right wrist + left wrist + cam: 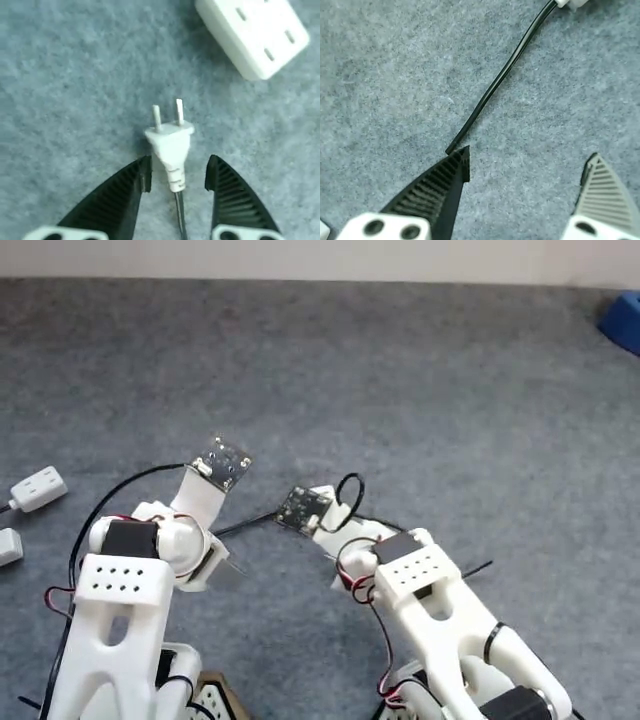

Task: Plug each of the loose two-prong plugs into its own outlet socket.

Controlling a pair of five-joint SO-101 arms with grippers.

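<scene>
white two-prong plug lies flat on the grey worktop, loose, not in any socket. its prongs point toward a white outlet block that lies near but apart from it, slots facing up. a black cord leaves the plug's tail.

the right gripper is spread open over the plug's rear half, one dark ribbed finger on either side. whether either finger touches the plug cannot be told. it grips nothing.

the left gripper is likewise spread open and holds nothing, low over the grey surface. a black lead runs from the tip of its dark finger to a white piece at the edge; what that piece is cannot be told.

from the high view, a slotted white block lies at the worktop's left edge, with a second white block just beside it, cut off by the edge. both arms stand well apart from these. a blue object sits at the far right corner.
</scene>
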